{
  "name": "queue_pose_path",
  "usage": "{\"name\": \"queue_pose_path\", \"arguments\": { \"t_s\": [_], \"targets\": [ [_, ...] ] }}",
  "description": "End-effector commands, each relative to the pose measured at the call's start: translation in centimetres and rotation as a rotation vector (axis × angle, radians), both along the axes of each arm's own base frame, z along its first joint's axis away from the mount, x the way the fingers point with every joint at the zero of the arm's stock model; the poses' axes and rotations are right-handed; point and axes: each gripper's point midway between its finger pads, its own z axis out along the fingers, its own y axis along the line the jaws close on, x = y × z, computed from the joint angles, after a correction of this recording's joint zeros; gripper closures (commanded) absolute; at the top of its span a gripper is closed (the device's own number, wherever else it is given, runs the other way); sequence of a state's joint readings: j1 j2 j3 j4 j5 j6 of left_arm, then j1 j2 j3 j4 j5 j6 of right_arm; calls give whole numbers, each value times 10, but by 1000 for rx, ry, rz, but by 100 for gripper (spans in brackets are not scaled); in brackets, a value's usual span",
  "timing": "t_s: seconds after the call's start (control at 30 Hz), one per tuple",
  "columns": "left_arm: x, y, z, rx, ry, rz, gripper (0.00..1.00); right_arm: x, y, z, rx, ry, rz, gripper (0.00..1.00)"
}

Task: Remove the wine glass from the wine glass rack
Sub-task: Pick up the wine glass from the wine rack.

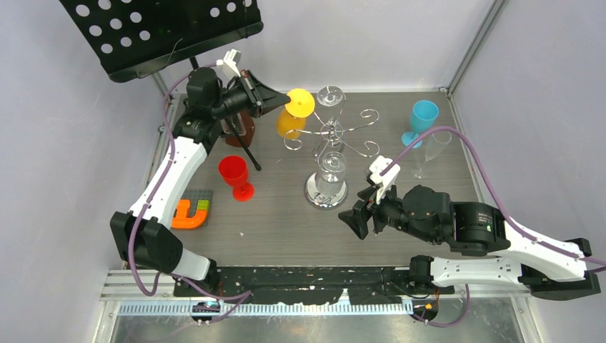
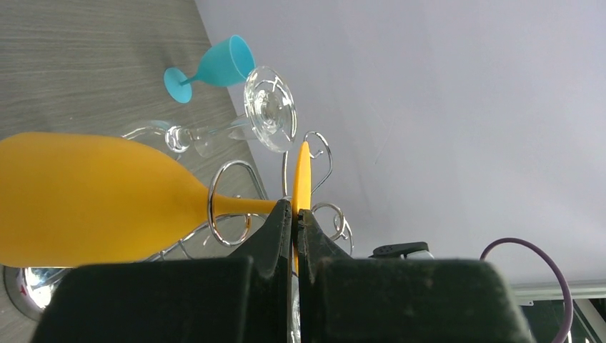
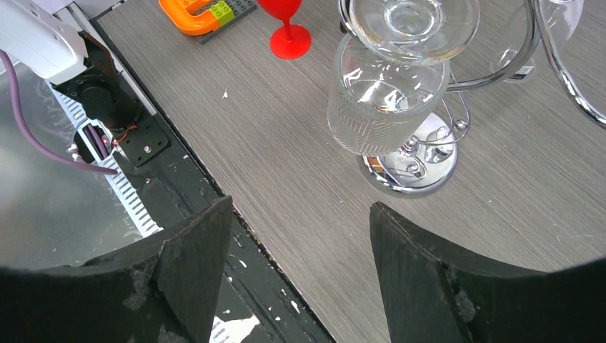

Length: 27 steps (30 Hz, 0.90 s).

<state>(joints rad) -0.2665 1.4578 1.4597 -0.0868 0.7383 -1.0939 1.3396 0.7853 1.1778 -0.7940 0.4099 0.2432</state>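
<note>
Now yellow wine glass (image 2: pixel 93 200) foot is pinched by closed left hand (image 2: pixel 294 211), right hand (image 3: pixel 300 207) wide, empty; stem must be slid off rack (image 1: pixel 330 131)

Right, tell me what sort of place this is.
Probably a robot lab test cell: plain walls box in a table, the left arm and right arm are bolted at its near edge, and toy blocks sit near the wine glass rack.
</note>
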Motion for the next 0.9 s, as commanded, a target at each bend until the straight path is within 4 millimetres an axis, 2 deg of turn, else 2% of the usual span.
{"name": "queue_pose_path", "arguments": {
  "t_s": [0.0, 0.17, 0.47, 0.67, 0.87],
  "targets": [
    [-10, -3, 13, -22, -75, -37, 100, 3, 6, 4, 25, -3, -16, 24],
    [-9, -4, -4, -7, -46, -42, 100, 3, 9, 3, 17, -2, -10, 24],
    [-10, -5, -9, -1, -41, -54, 100, 2, 11, 1, 18, 6, -7, 24],
    [-19, -2, -27, 9, -2, -56, 100, 3, 14, -3, 5, 8, -4, 24],
    [-22, -4, -31, 6, 13, -67, 100, 2, 17, -3, 7, 12, 1, 24]
  ]
}}
